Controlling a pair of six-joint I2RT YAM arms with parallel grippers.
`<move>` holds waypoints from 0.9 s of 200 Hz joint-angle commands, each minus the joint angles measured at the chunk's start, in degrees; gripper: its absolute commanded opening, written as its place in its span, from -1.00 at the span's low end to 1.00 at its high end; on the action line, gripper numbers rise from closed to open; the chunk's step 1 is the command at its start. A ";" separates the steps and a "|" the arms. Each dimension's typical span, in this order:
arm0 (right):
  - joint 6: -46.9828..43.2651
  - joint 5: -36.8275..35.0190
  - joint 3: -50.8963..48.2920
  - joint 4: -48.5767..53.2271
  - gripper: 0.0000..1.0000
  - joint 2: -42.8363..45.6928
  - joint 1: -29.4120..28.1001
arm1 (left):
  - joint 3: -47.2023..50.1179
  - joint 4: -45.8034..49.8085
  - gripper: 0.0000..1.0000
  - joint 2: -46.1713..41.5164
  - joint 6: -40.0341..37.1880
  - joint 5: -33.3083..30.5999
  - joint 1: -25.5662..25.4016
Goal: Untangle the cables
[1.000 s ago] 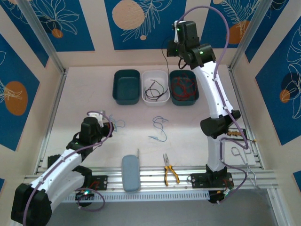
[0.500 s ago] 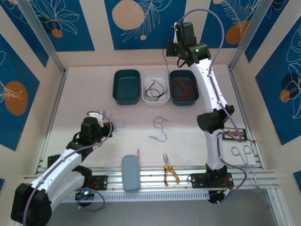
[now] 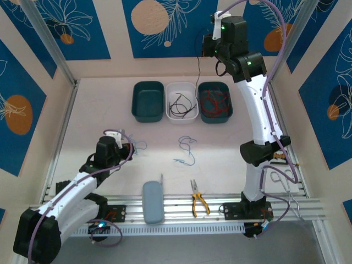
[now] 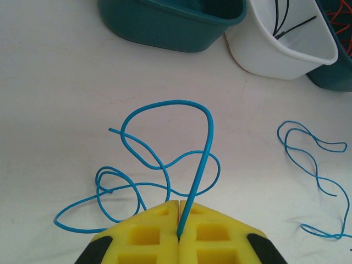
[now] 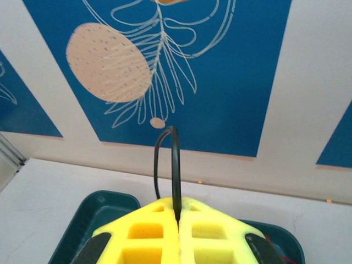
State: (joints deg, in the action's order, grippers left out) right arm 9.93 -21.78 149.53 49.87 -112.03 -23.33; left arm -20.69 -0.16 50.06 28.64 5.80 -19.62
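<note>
Right gripper [image 5: 177, 213] is clamped on a black cable [image 5: 175, 165], held high at one o'clock, likely to free it from the white tray [image 3: 181, 85]; a light blue cable [image 4: 204, 154] is pinched at eight o'clock by the left gripper [image 4: 179, 223].

The walls [image 3: 165, 27] all round are cream with big blue panels, each with white leaf line-art and a peach circle. Silver metal posts [image 3: 50, 44] run up at the back corners. The table [image 3: 154, 148] is plain pale off-white, evenly lit, with a ribbed aluminium rail [image 3: 176, 212] along its near edge.
</note>
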 commanded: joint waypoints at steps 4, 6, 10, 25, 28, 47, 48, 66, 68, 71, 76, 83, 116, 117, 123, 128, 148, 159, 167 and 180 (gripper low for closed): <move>-2.99 -0.11 1.39 -1.99 -1.00 0.32 -2.41 | 0.82 -1.42 -0.94 -0.57 0.84 1.32 0.44; -3.14 -0.33 1.38 -2.08 -1.00 0.38 -2.53 | 0.87 -1.42 -0.94 -0.58 0.88 1.32 0.41; -3.52 -0.72 1.25 -2.28 -1.00 0.45 -2.87 | 0.91 -1.42 -0.94 -0.66 0.93 1.32 0.40; -4.21 -1.86 0.46 -3.04 -1.00 0.32 -3.79 | 1.13 -1.37 -0.94 -1.23 1.09 1.13 0.40; -4.23 -2.02 0.15 -3.17 -1.00 0.36 -3.93 | 1.21 -1.34 -0.94 -1.27 1.13 1.06 0.45; -3.94 -2.46 -1.51 -3.71 -1.00 0.00 -4.26 | 1.36 -1.19 -0.93 -1.71 1.16 0.88 0.41; -3.90 -2.47 -1.52 -3.68 -1.00 -0.02 -4.31 | 1.36 -1.22 -0.93 -1.72 1.20 0.88 0.39; -2.90 -2.73 -2.20 -3.11 -1.00 -0.84 -4.27 | 1.19 -0.63 -0.93 -1.81 0.94 0.79 0.46; -2.86 -2.69 -2.29 -3.04 -1.00 -0.92 -4.27 | 1.18 -0.63 -0.94 -1.77 0.92 0.79 0.50; -2.70 -2.70 -2.46 -2.92 -1.00 -1.07 -4.29 | 1.21 -0.55 -0.94 -1.81 0.84 0.71 0.44; -2.44 -2.61 -2.69 -2.72 -1.00 -1.38 -4.27 | 1.10 -0.49 -0.94 -1.89 0.74 0.70 0.37; -2.14 -2.52 -3.31 -2.68 -1.00 -1.60 -4.40 | 1.13 -0.32 -0.93 -1.96 0.78 0.57 0.46; -0.99 -2.72 -5.39 -3.16 -1.00 -2.96 -4.36 | 1.18 -0.06 -0.94 -2.07 0.63 0.35 0.44; -0.93 -2.73 -5.39 -3.14 -1.00 -3.03 -4.36 | 1.18 -0.08 -0.94 -2.07 0.58 0.35 0.45; -0.82 -2.85 -5.39 -2.98 -1.00 -3.41 -4.35 | 1.24 -0.03 -0.94 -2.07 0.57 0.28 0.43; -0.79 -3.01 -5.31 -2.78 -1.00 -3.70 -4.36 | 1.18 0.07 -0.94 -2.12 0.53 0.20 0.45; -0.71 -3.99 -5.30 -2.28 -1.00 -4.51 -4.29 | 1.18 0.08 -0.94 -2.08 0.48 0.17 0.50; -0.62 -4.46 -5.35 -1.93 -1.00 -4.75 -4.19 | 1.19 0.08 -0.93 -2.07 0.47 0.18 0.43; -0.62 -4.86 -5.39 -1.74 -1.00 -4.74 -4.09 | 1.22 0.07 -0.93 -2.08 0.45 0.15 0.37; -0.62 -5.42 -5.59 -1.36 -1.00 -4.80 -3.86 | 1.18 0.08 -0.94 -2.07 0.49 0.15 0.40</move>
State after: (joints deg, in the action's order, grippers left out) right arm 8.45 -25.06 144.18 48.12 -116.99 -27.70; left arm -19.97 -0.58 48.75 29.52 5.96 -19.62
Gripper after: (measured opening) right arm 0.047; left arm 0.041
